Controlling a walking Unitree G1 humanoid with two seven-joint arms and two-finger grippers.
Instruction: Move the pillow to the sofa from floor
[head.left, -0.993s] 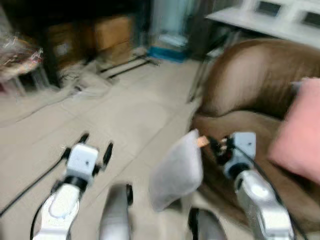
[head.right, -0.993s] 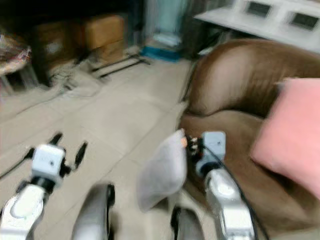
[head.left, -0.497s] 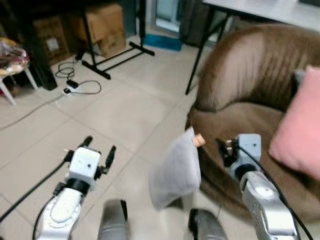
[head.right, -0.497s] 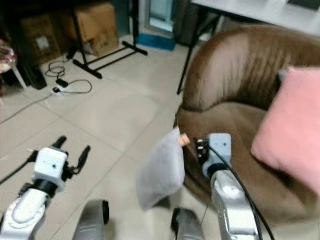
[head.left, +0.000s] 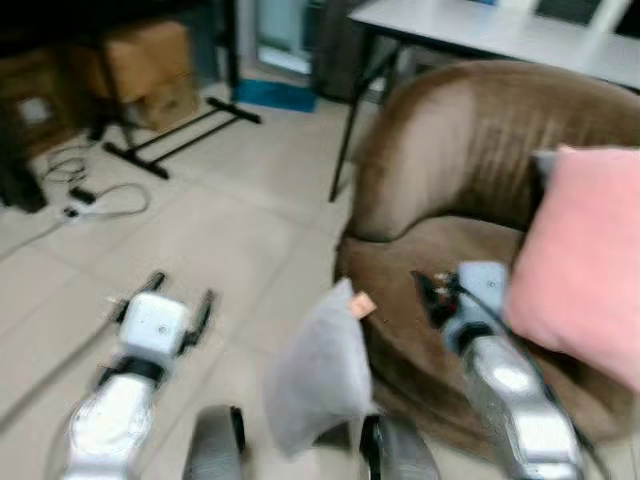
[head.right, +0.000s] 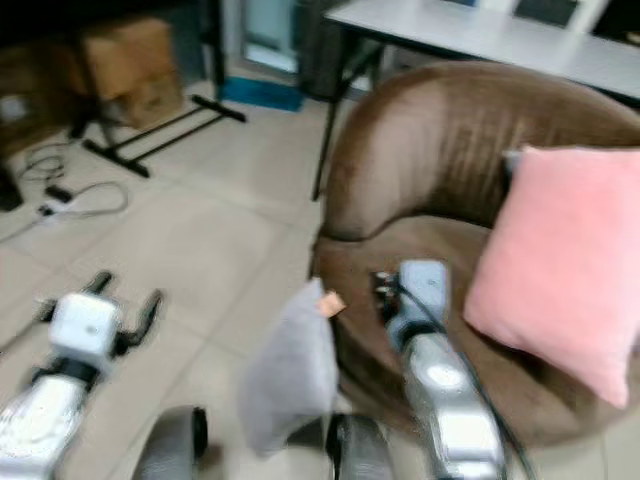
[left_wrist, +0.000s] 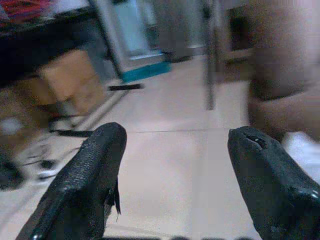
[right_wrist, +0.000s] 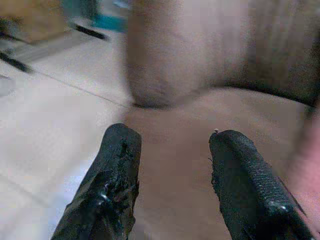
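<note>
A grey pillow (head.left: 318, 375) with a small orange tag stands on edge low between my two arms, against the front of the brown sofa (head.left: 470, 150). No finger touches it. My left gripper (head.left: 180, 290) is open over the tiled floor, to the pillow's left. My right gripper (head.left: 435, 288) is open above the front of the sofa seat, just right of the pillow's top corner. The right wrist view looks along open fingers (right_wrist: 120, 165) at the brown seat. In the left wrist view the fingers (left_wrist: 95, 165) stand wide apart over the floor.
A pink pillow (head.left: 585, 270) leans against the sofa back at right. A grey table (head.left: 480, 30) stands behind the sofa. Cardboard boxes (head.left: 140, 65), a black stand's legs (head.left: 180, 135) and a cable (head.left: 90, 200) lie on the floor at the far left.
The whole picture has shifted: the camera has turned right and the sofa fills more of the view. The grey pillow stays between the arms. Both grippers remain open.
</note>
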